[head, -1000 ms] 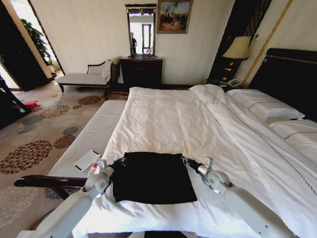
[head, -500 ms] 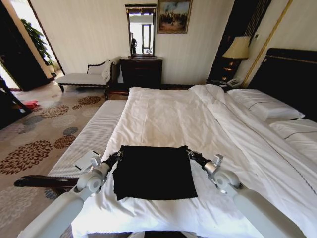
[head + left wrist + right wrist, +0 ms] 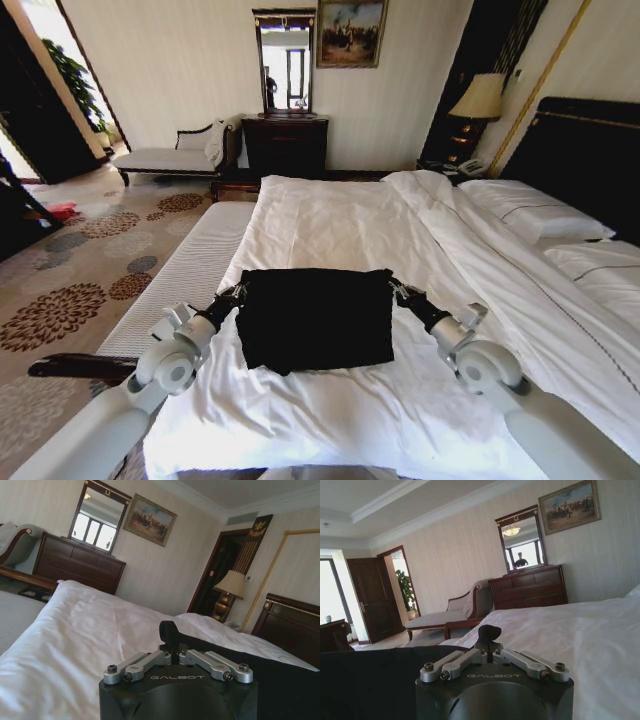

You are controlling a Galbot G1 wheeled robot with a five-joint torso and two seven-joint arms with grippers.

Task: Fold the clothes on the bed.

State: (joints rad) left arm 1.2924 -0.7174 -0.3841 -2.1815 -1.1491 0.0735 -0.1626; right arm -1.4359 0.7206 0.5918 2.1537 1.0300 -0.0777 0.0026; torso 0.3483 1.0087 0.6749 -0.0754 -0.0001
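The clothes [image 3: 315,318], a black T-shirt held up by both my grippers, hang above the white duvet of the bed [image 3: 340,225] near its foot. My left gripper [image 3: 238,293] is shut on the shirt's top left corner, and my right gripper [image 3: 397,290] is shut on its top right corner. In the left wrist view the left gripper [image 3: 170,631] pinches a bunch of black fabric [image 3: 280,680]. The right wrist view shows the right gripper [image 3: 489,632] clamped on black cloth [image 3: 370,680] the same way.
A narrow white padded bench [image 3: 180,270] runs along the bed's left side. Pillows [image 3: 535,215] and the dark headboard [image 3: 590,150] are at the right. A dresser with a mirror [image 3: 285,140] and a chaise longue [image 3: 175,155] stand by the far wall. Patterned carpet [image 3: 70,270] lies to the left.
Both grippers have risen, holding the shirt's top corners. The shirt has been lifted with them and now hangs above the bed.
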